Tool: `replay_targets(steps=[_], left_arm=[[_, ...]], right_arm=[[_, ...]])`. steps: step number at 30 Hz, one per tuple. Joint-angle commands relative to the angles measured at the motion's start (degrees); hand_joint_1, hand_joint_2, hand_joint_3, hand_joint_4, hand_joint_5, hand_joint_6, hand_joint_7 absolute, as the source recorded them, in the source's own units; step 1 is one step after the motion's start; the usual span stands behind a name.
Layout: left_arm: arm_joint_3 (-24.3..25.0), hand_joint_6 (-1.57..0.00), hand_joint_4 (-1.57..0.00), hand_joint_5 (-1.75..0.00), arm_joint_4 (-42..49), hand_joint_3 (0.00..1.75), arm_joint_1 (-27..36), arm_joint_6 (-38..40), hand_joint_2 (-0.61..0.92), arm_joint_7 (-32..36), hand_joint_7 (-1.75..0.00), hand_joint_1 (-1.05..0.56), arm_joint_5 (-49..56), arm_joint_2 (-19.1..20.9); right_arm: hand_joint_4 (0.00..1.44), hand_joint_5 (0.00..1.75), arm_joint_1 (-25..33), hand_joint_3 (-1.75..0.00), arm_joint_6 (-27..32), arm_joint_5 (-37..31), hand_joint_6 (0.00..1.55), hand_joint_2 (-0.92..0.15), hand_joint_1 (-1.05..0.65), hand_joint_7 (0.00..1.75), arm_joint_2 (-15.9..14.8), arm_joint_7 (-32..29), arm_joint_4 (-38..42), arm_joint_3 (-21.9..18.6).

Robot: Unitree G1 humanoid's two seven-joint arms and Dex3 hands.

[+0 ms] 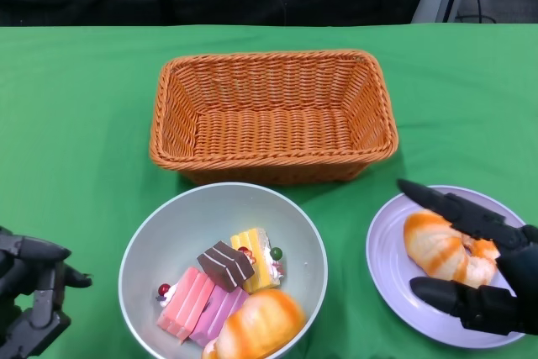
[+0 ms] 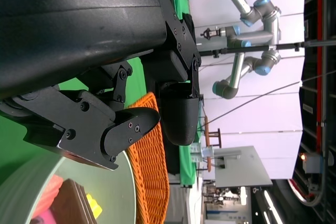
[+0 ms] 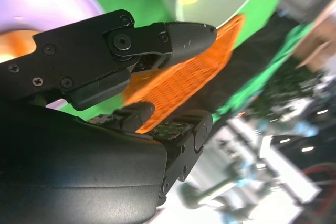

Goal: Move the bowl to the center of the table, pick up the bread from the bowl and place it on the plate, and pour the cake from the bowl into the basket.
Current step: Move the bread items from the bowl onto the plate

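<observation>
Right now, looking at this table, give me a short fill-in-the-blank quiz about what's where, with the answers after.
1. The wicker basket holds ____.
2. The bread on the purple plate lies between the fingers of the robot's ____ hand.
3. The second bread roll lies in the grey ____, beside the cake pieces.
4. The left hand holds ____.

Answers: nothing; right; bowl; nothing
</observation>
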Motion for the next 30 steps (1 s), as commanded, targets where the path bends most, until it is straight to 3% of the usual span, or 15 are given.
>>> replay_targets(steps=[1,6,13,22,25,30], left_arm=[[-0.2,-0.8,-0.79,-1.42,-0.3,0.88,0.6,-0.3,0.66,-0.8,-1.2,-0.06,-0.3,0.3],[-0.6,-0.79,-0.79,-1.43,0.0,0.88,0.8,-1.5,0.66,-0.9,-1.21,-0.07,0.8,0.0],[-1.2,-0.79,-0.8,-1.44,0.4,0.87,0.8,-1.7,0.65,-0.6,-1.22,-0.07,1.2,-0.4],[-1.6,-0.78,-0.79,-1.45,0.0,1.0,1.0,-1.5,0.59,0.2,-1.27,-0.03,1.5,-1.6],[-1.5,-0.78,-0.79,-1.45,0.2,1.0,0.9,-1.8,0.6,0.0,-1.26,-0.03,1.7,-1.7],[-1.4,-0.77,-0.78,-1.45,0.7,0.95,0.8,-1.6,0.62,-1.2,-1.25,-0.05,0.7,-1.1]], right_arm=[[0.68,0.16,-2.1,-0.13,-2.6,-0.5,0.55,-0.92,-0.82,0.03,-1.3,2.3,-0.4,0.4],[0.74,0.16,-3.9,-0.1,-2.1,0.0,0.61,-0.92,-0.84,0.05,-3.0,8.0,-3.9,1.6],[0.78,0.16,-4.6,-0.11,-0.7,-2.2,0.64,-0.92,-0.84,0.05,-2.8,11.9,-8.0,3.5],[0.82,0.12,-3.9,-0.02,-0.8,-9.4,0.65,-0.9,-0.72,0.02,-0.5,10.6,-9.1,6.4],[0.8,0.09,-4.2,-0.01,-1.1,-10.9,0.63,-0.91,-0.73,0.01,-0.5,10.5,-9.5,7.1],[0.8,0.07,-4.3,-0.01,-1.7,-15.6,0.6,-0.91,-0.7,0.0,2.1,6.2,-8.2,8.3]])
